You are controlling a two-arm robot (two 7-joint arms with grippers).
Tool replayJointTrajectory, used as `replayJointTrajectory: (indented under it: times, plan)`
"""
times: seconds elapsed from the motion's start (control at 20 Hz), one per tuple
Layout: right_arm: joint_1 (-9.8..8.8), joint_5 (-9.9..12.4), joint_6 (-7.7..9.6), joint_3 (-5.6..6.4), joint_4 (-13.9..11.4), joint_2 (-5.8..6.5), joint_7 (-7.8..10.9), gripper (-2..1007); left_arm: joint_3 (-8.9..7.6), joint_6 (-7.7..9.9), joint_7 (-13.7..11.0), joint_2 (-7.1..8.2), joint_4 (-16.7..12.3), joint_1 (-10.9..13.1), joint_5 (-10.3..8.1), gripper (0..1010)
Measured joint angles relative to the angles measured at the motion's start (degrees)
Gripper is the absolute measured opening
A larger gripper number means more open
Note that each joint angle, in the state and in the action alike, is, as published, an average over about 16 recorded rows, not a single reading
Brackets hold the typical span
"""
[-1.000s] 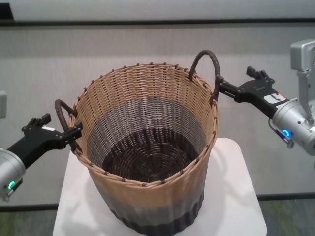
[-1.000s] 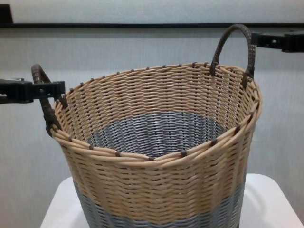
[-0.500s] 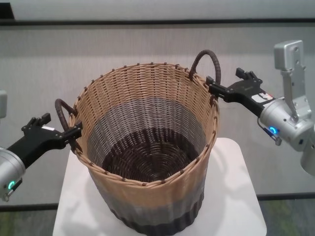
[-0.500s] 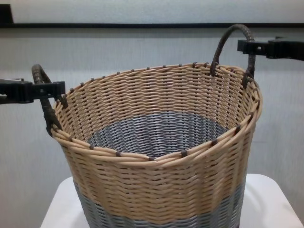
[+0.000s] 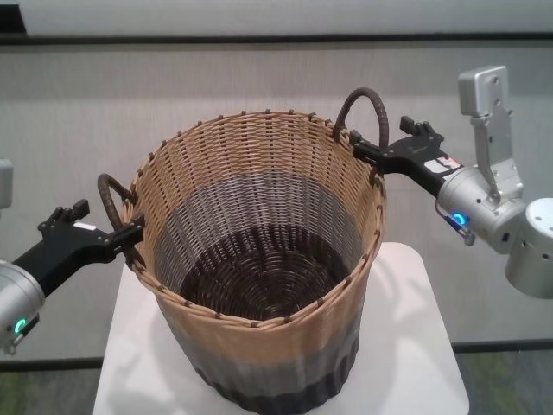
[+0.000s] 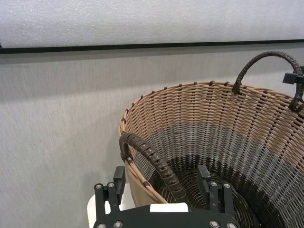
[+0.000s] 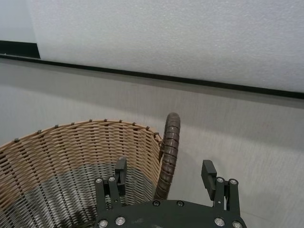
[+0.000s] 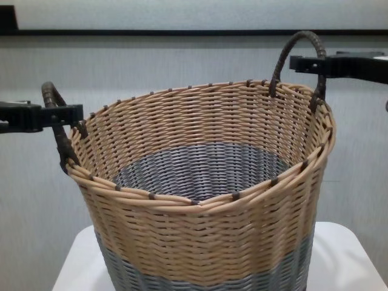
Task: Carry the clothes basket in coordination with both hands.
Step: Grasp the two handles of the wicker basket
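Observation:
The clothes basket (image 5: 259,251), round wicker with a tan upper band and grey and dark lower bands, stands upright on a white table (image 5: 415,346). Its left loop handle (image 5: 107,192) lies between the open fingers of my left gripper (image 5: 131,233); the left wrist view shows that handle (image 6: 152,159) between fingers spread wide apart, without clamping it. My right gripper (image 5: 367,149) is open and straddles the right loop handle (image 5: 361,104); the right wrist view shows that handle (image 7: 169,156) between its two fingers. The chest view shows both grippers, the left (image 8: 71,114) and the right (image 8: 298,62), at the handles.
The basket is empty inside. The white table (image 8: 339,254) is small, and the basket covers part of its top. A grey wall with a dark horizontal strip (image 5: 259,38) stands behind.
My right gripper has moved left toward the basket, from beside the right handle to straddling it. The left gripper and the basket have not moved.

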Motion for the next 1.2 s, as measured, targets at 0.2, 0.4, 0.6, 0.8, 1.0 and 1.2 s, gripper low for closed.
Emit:
replayJointTrajectory:
  times: [0.2, 0.4, 0.6, 0.8, 1.0, 1.2]
  plan:
    - [1.62, -0.70, -0.89, -0.30, 2.70, -1.14, 0.47, 1005, 0.00, 0.02, 0.02, 0.01, -0.01, 0.01, 0.01, 1000]
    - [3.22, -1.36, -1.90, -0.57, 5.42, -2.16, 0.94, 1005, 0.01, 0.03, 0.02, 0.03, -0.03, 0.02, 0.01, 1000]
    - [4.77, -2.01, -2.99, -0.79, 8.21, -3.10, 1.39, 1005, 0.01, 0.04, 0.03, 0.03, -0.04, 0.03, 0.01, 1000]
    - [6.19, -2.60, -4.01, -0.99, 10.87, -3.95, 1.82, 1005, 0.01, 0.04, 0.02, 0.04, -0.06, 0.03, 0.01, 1000]
    - [7.28, -3.13, -4.97, -1.13, 13.02, -4.68, 2.18, 1005, 0.01, 0.04, 0.02, 0.04, -0.07, 0.03, 0.01, 1000]
    - [7.91, -3.49, -5.76, -1.15, 14.34, -5.19, 2.41, 1005, 0.01, 0.03, 0.02, 0.04, -0.07, 0.03, 0.01, 999]
